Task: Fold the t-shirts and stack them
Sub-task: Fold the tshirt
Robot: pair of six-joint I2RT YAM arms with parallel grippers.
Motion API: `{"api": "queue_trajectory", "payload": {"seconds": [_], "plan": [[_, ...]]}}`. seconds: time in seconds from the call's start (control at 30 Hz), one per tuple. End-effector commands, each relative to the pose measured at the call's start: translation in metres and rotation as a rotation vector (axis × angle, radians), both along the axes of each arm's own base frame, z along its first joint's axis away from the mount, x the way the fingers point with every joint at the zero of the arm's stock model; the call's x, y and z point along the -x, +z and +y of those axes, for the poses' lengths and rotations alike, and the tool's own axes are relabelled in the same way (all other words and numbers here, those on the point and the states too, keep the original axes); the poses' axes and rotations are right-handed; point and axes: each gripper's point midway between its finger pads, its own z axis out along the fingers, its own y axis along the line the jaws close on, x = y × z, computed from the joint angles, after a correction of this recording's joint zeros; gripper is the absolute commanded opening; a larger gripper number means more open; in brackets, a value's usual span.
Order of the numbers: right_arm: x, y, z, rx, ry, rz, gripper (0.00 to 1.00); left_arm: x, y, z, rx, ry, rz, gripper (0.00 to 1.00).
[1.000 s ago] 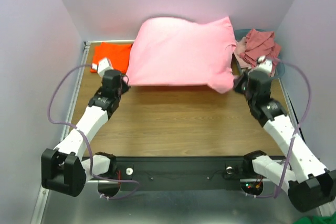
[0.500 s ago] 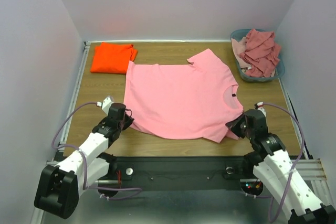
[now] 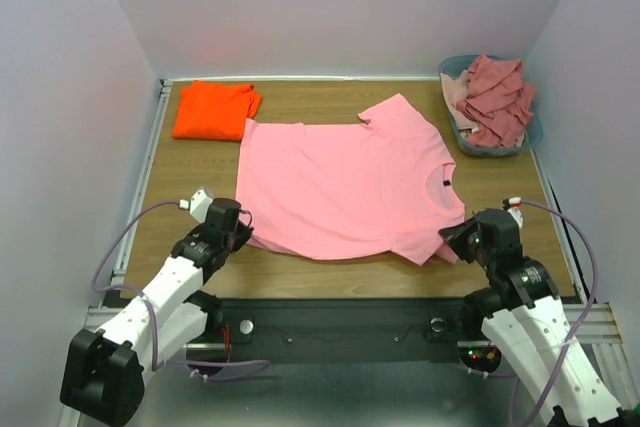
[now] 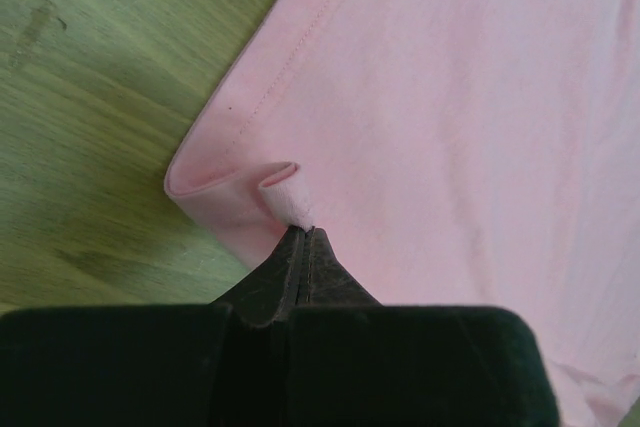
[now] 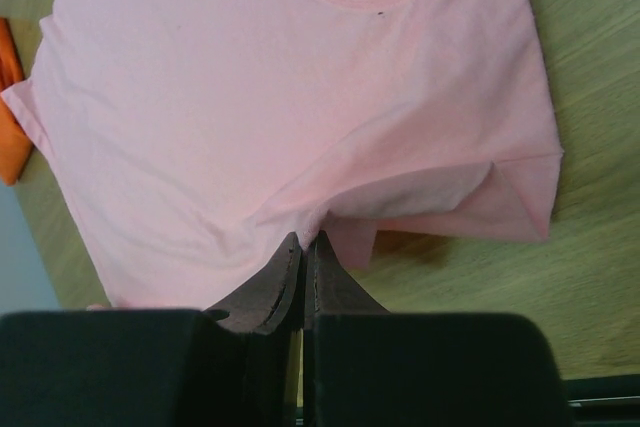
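A light pink t-shirt lies spread flat on the wooden table, neck with a small dark label to the right. My left gripper is shut on its near left hem corner. My right gripper is shut on the near right edge by the sleeve, lifting the cloth a little off the table. A folded orange-red t-shirt lies at the far left. Several dusty rose t-shirts are heaped in the tub.
The grey-blue tub stands at the far right corner. Bare wooden table shows left of the pink shirt and along the near edge. A metal rail borders the table's left side.
The pink shirt, held up in the air a second ago, now lies spread on the table. Both grippers have pulled back to the near edge, still holding it.
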Motion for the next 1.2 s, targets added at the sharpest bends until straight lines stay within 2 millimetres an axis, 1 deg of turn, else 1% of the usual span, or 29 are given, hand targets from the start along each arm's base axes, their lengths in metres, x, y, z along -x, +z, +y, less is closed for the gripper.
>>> {"api": "queue_trajectory", "payload": {"seconds": [0.0, 0.17, 0.2, 0.27, 0.3, 0.47, 0.5, 0.53, 0.57, 0.6, 0.63, 0.67, 0.7, 0.77, 0.8, 0.83, 0.87, 0.9, 0.97, 1.03, 1.07, 1.1, 1.13, 1.17], "plan": [[-0.010, 0.011, -0.012, 0.051, -0.055, -0.010, 0.00, -0.016, 0.021, 0.001, -0.020, 0.042, -0.019, 0.00], [-0.027, 0.022, -0.022, 0.110, -0.102, -0.043, 0.00, -0.028, 0.027, -0.002, -0.033, 0.047, -0.014, 0.00], [-0.031, 0.028, -0.023, 0.117, -0.107, -0.053, 0.00, -0.033, 0.029, -0.002, -0.040, 0.050, -0.011, 0.00], [-0.039, 0.029, -0.023, 0.141, -0.106, -0.046, 0.01, -0.038, 0.033, 0.002, -0.066, 0.076, -0.011, 0.00], [-0.044, 0.032, -0.023, 0.150, -0.106, -0.053, 0.00, -0.040, 0.035, 0.003, -0.074, 0.081, -0.013, 0.00], [-0.071, 0.031, -0.021, 0.202, -0.103, -0.038, 0.00, -0.055, 0.042, 0.007, -0.121, 0.114, -0.004, 0.00], [-0.076, 0.031, -0.022, 0.214, -0.108, -0.036, 0.00, -0.057, 0.038, 0.007, -0.131, 0.112, 0.012, 0.00], [-0.082, 0.035, -0.022, 0.220, -0.114, -0.046, 0.00, -0.062, 0.043, 0.006, -0.131, 0.115, 0.005, 0.00], [-0.088, 0.030, -0.022, 0.237, -0.115, -0.027, 0.00, -0.065, 0.044, 0.007, -0.140, 0.119, 0.004, 0.00], [-0.092, 0.030, -0.022, 0.247, -0.115, -0.024, 0.00, -0.067, 0.040, 0.008, -0.154, 0.122, 0.019, 0.00], [-0.100, 0.036, -0.021, 0.254, -0.115, -0.045, 0.00, -0.072, 0.044, 0.010, -0.163, 0.134, 0.016, 0.00], [-0.105, 0.037, -0.022, 0.267, -0.122, -0.048, 0.00, -0.073, 0.043, 0.012, -0.172, 0.144, 0.023, 0.00], [-0.112, 0.032, -0.022, 0.281, -0.123, -0.034, 0.00, -0.077, 0.042, 0.014, -0.179, 0.154, 0.033, 0.00], [-0.123, 0.035, -0.022, 0.305, -0.124, -0.036, 0.00, -0.081, 0.041, 0.018, -0.193, 0.171, 0.039, 0.00], [-0.130, 0.030, -0.022, 0.320, -0.126, -0.018, 0.00, -0.085, 0.040, 0.020, -0.200, 0.175, 0.046, 0.00], [-0.134, 0.027, -0.022, 0.338, -0.121, -0.007, 0.00, -0.088, 0.040, 0.020, -0.200, 0.176, 0.040, 0.00], [-0.140, 0.030, -0.020, 0.340, -0.117, -0.011, 0.00, -0.091, 0.040, 0.021, -0.200, 0.175, 0.039, 0.00], [-0.147, 0.022, -0.019, 0.351, -0.110, 0.010, 0.00, -0.095, 0.040, 0.020, -0.206, 0.168, 0.041, 0.00], [-0.155, 0.019, -0.017, 0.369, -0.095, 0.020, 0.00, -0.101, 0.040, 0.020, -0.210, 0.168, 0.034, 0.00], [-0.167, 0.019, -0.014, 0.387, -0.080, 0.021, 0.00, -0.108, 0.038, 0.022, -0.227, 0.167, 0.042, 0.00], [-0.171, 0.008, -0.013, 0.406, -0.072, 0.052, 0.00, -0.111, 0.037, 0.023, -0.232, 0.172, 0.046, 0.00], [-0.175, 0.006, -0.013, 0.413, -0.068, 0.057, 0.00, -0.112, 0.030, 0.024, -0.242, 0.172, 0.068, 0.00], [-0.184, 0.013, -0.011, 0.425, -0.061, 0.036, 0.00, -0.116, 0.032, 0.024, -0.242, 0.174, 0.066, 0.00], [-0.188, 0.002, -0.011, 0.444, -0.054, 0.065, 0.01, -0.118, 0.030, 0.027, -0.247, 0.178, 0.072, 0.00]]}}
